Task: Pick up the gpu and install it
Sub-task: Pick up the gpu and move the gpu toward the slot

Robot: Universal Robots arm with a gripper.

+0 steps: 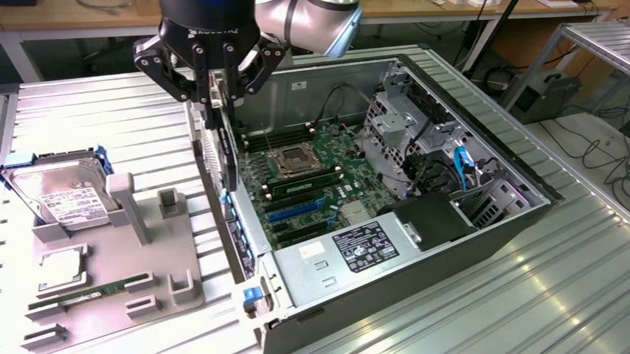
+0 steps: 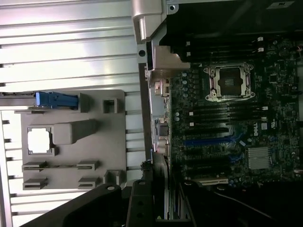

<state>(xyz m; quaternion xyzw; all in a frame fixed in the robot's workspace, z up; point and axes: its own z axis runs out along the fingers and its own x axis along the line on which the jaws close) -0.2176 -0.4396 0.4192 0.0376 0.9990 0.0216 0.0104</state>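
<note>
Fingers are clamped on the upper edge of the gpu, which hangs edge-on beneath them, over the rear wall of the open computer case and not yet down among the slots. In the wrist view the same fingers pinch the thin card just beside the motherboard, roughly level with the blue expansion slot. The main risk, as I judge it, is misalignment. The card sits very close to the rear wall, so its metal bracket could catch on the wall's rim on the way down and twist the card in the grip. A narrow pinch on a flat board gives little resistance to pivoting, so a small knock might leave the connector edge skewed. It could then land beside the slot and scrape the board or the neighbouring black slots. Pressing down while it is only half seated could bend the card or stress the slot. A slip would drop it onto the motherboard near the open processor socket, which looks fragile. The hard drive and the memory stick on the grey holder on the desk lie well apart and seem out of harm's way.
</note>
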